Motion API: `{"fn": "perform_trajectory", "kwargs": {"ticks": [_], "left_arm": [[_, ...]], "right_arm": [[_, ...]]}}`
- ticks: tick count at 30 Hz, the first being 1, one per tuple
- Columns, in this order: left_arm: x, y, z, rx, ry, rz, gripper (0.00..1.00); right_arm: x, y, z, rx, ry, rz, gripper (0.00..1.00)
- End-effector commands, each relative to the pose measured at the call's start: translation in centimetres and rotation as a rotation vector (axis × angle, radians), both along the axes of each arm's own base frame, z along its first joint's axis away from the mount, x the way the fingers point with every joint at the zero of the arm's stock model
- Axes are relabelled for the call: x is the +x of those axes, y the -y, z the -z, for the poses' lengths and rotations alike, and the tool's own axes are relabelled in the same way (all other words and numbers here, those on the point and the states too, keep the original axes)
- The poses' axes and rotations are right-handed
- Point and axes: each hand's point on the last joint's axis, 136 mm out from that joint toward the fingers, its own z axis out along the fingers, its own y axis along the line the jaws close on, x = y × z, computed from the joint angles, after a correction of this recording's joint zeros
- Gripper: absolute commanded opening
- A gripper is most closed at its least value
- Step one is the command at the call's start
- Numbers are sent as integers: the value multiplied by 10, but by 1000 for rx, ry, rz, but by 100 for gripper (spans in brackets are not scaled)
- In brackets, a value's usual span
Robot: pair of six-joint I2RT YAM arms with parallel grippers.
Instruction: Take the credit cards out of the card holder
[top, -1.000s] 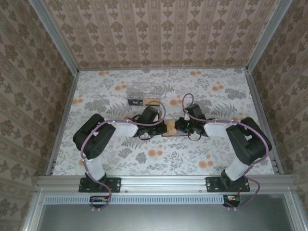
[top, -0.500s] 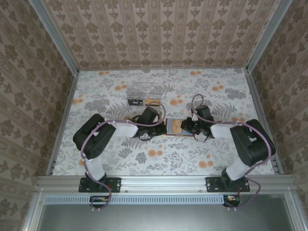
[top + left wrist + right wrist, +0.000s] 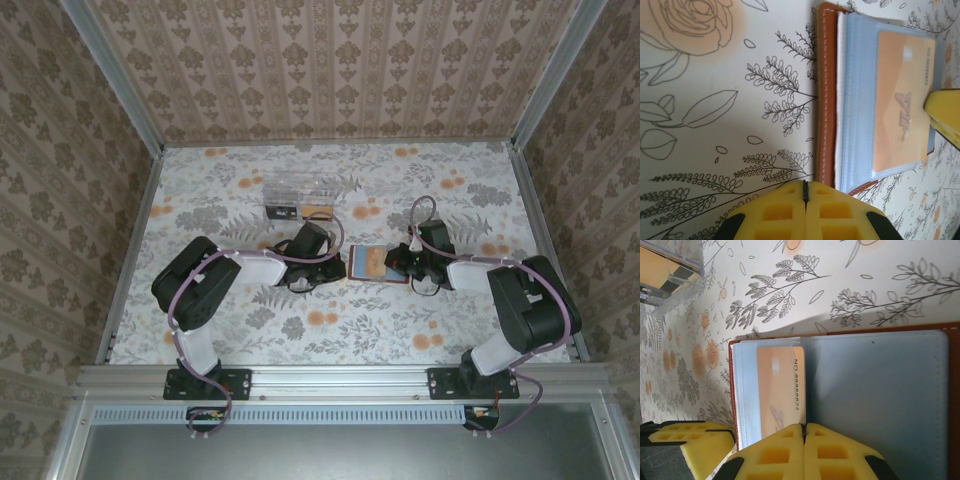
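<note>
Mid-table from above, the open wallet [image 3: 360, 265] lies between both claws. Left wrist: left claw [image 3: 805, 189], pressed together, is just beside its brown rim. Right wrist: right claw [image 3: 804, 431], likewise closed, sits at the orange card [image 3: 779, 385], probably to slide it out.

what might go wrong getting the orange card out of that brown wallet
The orange card sits inside its blue-grey sleeve, so the shut right gripper may slip off it. The rust-brown leather card holder lies unclamped, so it may drag along unless the left gripper pins it.
</note>
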Motion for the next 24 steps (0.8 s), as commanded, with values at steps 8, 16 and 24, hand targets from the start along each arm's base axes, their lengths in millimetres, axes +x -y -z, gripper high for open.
{"fn": "perform_trajectory", "kwargs": {"ticks": [8,16,24], "left_arm": [[0,-1,-4,1,-4,5,0],[12,34,-44,-10,79,85,5],[16,60,-32,41,60,120,1]], "right_arm": [[-14,13,8,2,-40,-3,0],[-13,7,12,21,-49,-16,0],[-12,4,11,21,-45,-25,0]]}}
